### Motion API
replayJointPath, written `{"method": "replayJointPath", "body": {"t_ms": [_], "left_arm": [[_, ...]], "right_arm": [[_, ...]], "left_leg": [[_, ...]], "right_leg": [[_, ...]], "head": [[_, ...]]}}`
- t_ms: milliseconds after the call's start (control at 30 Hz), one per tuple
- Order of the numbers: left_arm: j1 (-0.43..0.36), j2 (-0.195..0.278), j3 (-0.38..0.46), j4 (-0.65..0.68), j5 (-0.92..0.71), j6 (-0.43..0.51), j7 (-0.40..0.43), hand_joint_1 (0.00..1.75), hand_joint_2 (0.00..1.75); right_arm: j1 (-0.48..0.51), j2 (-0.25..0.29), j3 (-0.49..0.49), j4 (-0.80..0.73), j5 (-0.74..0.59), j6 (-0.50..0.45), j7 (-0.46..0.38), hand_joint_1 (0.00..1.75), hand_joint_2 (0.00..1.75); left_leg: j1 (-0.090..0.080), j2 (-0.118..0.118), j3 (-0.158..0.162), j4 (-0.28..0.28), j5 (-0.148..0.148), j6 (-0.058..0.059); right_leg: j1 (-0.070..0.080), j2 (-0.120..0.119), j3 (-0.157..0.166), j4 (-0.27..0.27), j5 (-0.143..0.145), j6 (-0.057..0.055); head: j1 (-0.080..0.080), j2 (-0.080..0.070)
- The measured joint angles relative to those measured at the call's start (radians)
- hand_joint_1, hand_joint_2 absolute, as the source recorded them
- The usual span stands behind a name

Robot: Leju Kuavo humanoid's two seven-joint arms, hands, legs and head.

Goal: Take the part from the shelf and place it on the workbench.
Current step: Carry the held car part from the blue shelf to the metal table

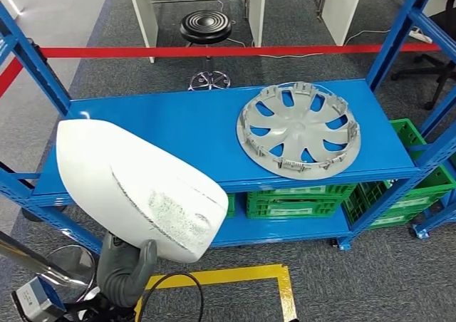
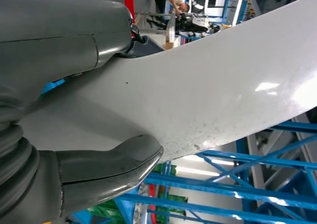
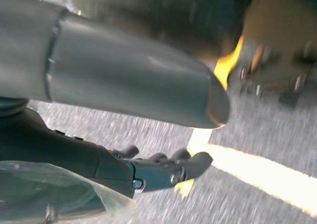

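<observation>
One white part (image 1: 137, 187), scuffed on its lower face, fills the lower left of the head view, grasped from beneath by the left hand (image 1: 125, 268); the right hand (image 3: 157, 169) hangs over grey floor, fingers loose and holding nothing; a grey hubcap (image 1: 299, 129) lies right of centre on the blue shelf (image 1: 177, 122).

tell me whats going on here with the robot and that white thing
The robot's left hand grips a white car mirror cover, holding it in front of the blue shelf. A grey hubcap lies on the shelf top. The right hand hangs over the floor with nothing in it, fingers apart.
</observation>
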Motion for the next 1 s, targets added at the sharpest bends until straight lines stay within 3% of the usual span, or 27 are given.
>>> {"method": "replayJointPath", "body": {"t_ms": [67, 100, 167, 233, 267, 300, 333, 367, 400, 467, 500, 567, 600, 633, 733, 767, 800, 833, 900, 967, 1000], "left_arm": [[0.000, -0.004, 0.004, -0.002, 0.006, -0.010, 0.000, 1.75, 1.75], [0.000, -0.007, 0.006, -0.003, 0.009, -0.016, 0.000, 1.75, 1.75], [-0.001, -0.014, 0.009, -0.004, 0.016, -0.028, 0.000, 1.75, 1.75], [0.000, -0.018, 0.011, -0.004, 0.023, -0.039, 0.001, 1.75, 1.75], [0.000, -0.019, 0.012, -0.004, 0.025, -0.044, 0.001, 1.75, 1.75], [0.000, -0.019, 0.013, -0.004, 0.027, -0.049, 0.001, 1.75, 1.75], [0.000, -0.021, 0.014, -0.004, 0.028, -0.053, 0.001, 1.75, 1.75], [0.000, -0.022, 0.016, -0.004, 0.028, -0.057, 0.001, 1.75, 1.75], [0.000, -0.024, 0.017, -0.004, 0.028, -0.061, 0.001, 1.75, 1.75], [-0.001, -0.028, 0.020, -0.004, 0.029, -0.068, 0.001, 1.75, 1.75], [-0.002, -0.030, 0.020, -0.004, 0.030, -0.072, 0.001, 1.75, 1.75], [-0.005, -0.032, 0.019, -0.004, 0.029, -0.083, 0.001, 1.75, 1.75], [-0.008, -0.032, 0.018, -0.003, 0.029, -0.088, 0.001, 1.75, 1.75], [-0.011, -0.031, 0.016, -0.001, 0.029, -0.093, 0.001, 1.75, 1.75], [-0.027, -0.027, 0.006, 0.014, 0.022, -0.099, 0.001, 1.75, 1.75], [-0.032, -0.026, 0.003, 0.019, 0.018, -0.097, 0.001, 1.75, 1.75], [-0.035, -0.024, 0.002, 0.023, 0.014, -0.092, 0.001, 1.75, 1.75], [-0.036, -0.022, 0.002, 0.025, 0.012, -0.087, 0.001, 1.75, 1.75], [-0.036, -0.019, 0.001, 0.027, 0.009, -0.079, 0.001, 1.75, 1.75], [-0.037, -0.017, 0.000, 0.026, 0.009, -0.075, 0.001, 1.75, 1.75], [-0.037, -0.016, 0.000, 0.026, 0.009, -0.073, 0.001, 1.75, 1.75]], "right_arm": [[0.001, 0.001, -0.001, 0.000, -0.008, 0.022, -0.010, 0.00, 0.00], [0.001, 0.001, -0.003, 0.001, -0.011, 0.029, -0.016, 0.00, 0.00], [0.001, 0.001, -0.007, 0.001, -0.017, 0.038, -0.032, 0.00, 0.00], [0.000, 0.001, -0.012, 0.001, -0.020, 0.041, -0.048, 0.00, 0.00], [0.000, 0.001, -0.014, 0.001, -0.022, 0.040, -0.056, 0.00, 0.00], [0.000, 0.001, -0.016, 0.001, -0.023, 0.036, -0.064, 0.00, 0.00], [0.000, 0.001, -0.017, 0.001, -0.023, 0.030, -0.072, 0.00, 0.00], [-0.001, 0.001, -0.018, 0.001, -0.021, 0.020, -0.081, 0.00, 0.00], [-0.002, 0.001, -0.018, 0.001, -0.019, 0.010, -0.090, 0.00, 0.00], [-0.004, 0.001, -0.019, 0.001, -0.015, -0.003, -0.103, 0.00, 0.00], [-0.005, 0.001, -0.020, 0.001, -0.017, -0.004, -0.107, 0.00, 0.00], [-0.004, 0.001, -0.029, 0.001, -0.032, 0.001, -0.112, 0.00, 0.00], [-0.003, 0.001, -0.036, 0.002, -0.044, 0.005, -0.117, 0.00, 0.00], [-0.003, 0.001, -0.045, 0.002, -0.058, 0.009, -0.125, 0.00, 0.00], [-0.001, 0.001, -0.083, 0.002, -0.106, 0.016, -0.151, 0.00, 0.00], [-0.001, 0.002, -0.097, 0.002, -0.117, 0.013, -0.155, 0.00, 0.00], [-0.001, 0.002, -0.109, 0.002, -0.125, 0.008, -0.156, 0.00, 0.00], [-0.001, 0.002, -0.119, 0.002, -0.128, 0.002, -0.157, 0.00, 0.00], [0.000, 0.002, -0.134, 0.002, -0.130, -0.007, -0.161, 0.00, 0.00], [0.000, 0.004, -0.144, 0.002, -0.131, -0.013, -0.167, 0.00, 0.00], [-0.001, 0.005, -0.148, 0.002, -0.129, -0.015, -0.169, 0.00, 0.00]], "left_leg": [[-0.001, 0.002, -0.010, -0.012, 0.021, 0.001], [0.001, 0.003, -0.017, -0.021, 0.034, 0.005], [0.007, 0.007, -0.038, -0.034, 0.061, 0.013], [0.007, 0.009, -0.064, -0.033, 0.082, 0.017], [0.006, 0.010, -0.077, -0.032, 0.092, 0.016], [0.006, 0.011, -0.093, -0.028, 0.102, 0.014], [0.007, 0.012, -0.108, -0.023, 0.111, 0.012], [0.008, 0.012, -0.123, -0.016, 0.118, 0.008], [0.008, 0.012, -0.137, -0.007, 0.124, 0.003], [0.006, 0.012, -0.155, 0.010, 0.135, -0.007], [0.005, 0.013, -0.159, 0.014, 0.142, -0.013], [0.007, 0.012, -0.163, 0.017, 0.152, -0.023], [0.009, 0.011, -0.168, 0.023, 0.141, -0.029], [0.010, 0.010, -0.174, 0.043, 0.111, -0.035], [0.016, 0.008, -0.203, 0.203, -0.038, -0.050], [0.017, 0.008, -0.206, 0.257, -0.062, -0.052], [0.018, 0.008, -0.199, 0.287, -0.062, -0.053], [0.018, 0.008, -0.176, 0.280, -0.042, -0.051], [0.017, 0.007, -0.088, 0.168, 0.007, -0.040], [0.012, 0.005, 0.001, 0.026, 0.015, -0.027], [0.010, 0.005, 0.022, -0.016, 0.009, -0.023]], "right_leg": [[-0.003, 0.000, -0.004, -0.005, 0.011, 0.014], [-0.003, 0.001, -0.011, 0.001, -0.001, 0.019], [-0.003, 0.004, -0.037, 0.061, -0.076, 0.027], [-0.004, 0.003, -0.061, 0.172, -0.165, 0.035], [-0.005, 0.003, -0.062, 0.216, -0.180, 0.039], [-0.006, 0.003, -0.050, 0.234, -0.170, 0.042], [-0.007, 0.003, -0.025, 0.223, -0.141, 0.044], [-0.008, 0.003, 0.016, 0.178, -0.109, 0.047], [-0.009, 0.003, 0.066, 0.113, -0.096, 0.048], [-0.007, 0.005, 0.142, -0.005, -0.110, 0.041], [-0.005, 0.006, 0.155, -0.032, -0.124, 0.034], [-0.003, 0.004, 0.145, -0.039, -0.119, 0.016], [-0.003, 0.002, 0.139, -0.039, -0.111, 0.006], [-0.004, -0.001, 0.129, -0.040, -0.101, -0.004], [-0.005, -0.005, 0.093, -0.039, -0.067, -0.018], [-0.005, -0.006, 0.080, -0.038, -0.055, -0.018], [-0.005, -0.006, 0.067, -0.036, -0.043, -0.017], [-0.004, -0.006, 0.052, -0.034, -0.032, -0.016], [-0.003, -0.005, 0.027, -0.030, -0.013, -0.012], [-0.001, -0.003, 0.011, -0.028, 0.005, -0.003], [-0.002, -0.003, 0.005, -0.028, 0.014, 0.003]], "head": [[-0.001, 0.000], [0.000, 0.000], [0.004, 0.000], [0.008, 0.000], [0.008, 0.000], [0.008, 0.000], [0.008, 0.000], [0.008, 0.000], [0.009, 0.000], [0.009, 0.000], [0.009, 0.000], [0.009, 0.000], [0.009, 0.000], [0.007, 0.000], [0.002, 0.000], [0.002, 0.000], [0.002, 0.000], [0.002, 0.000], [0.002, 0.000], [0.002, 0.000], [0.002, 0.000]]}}
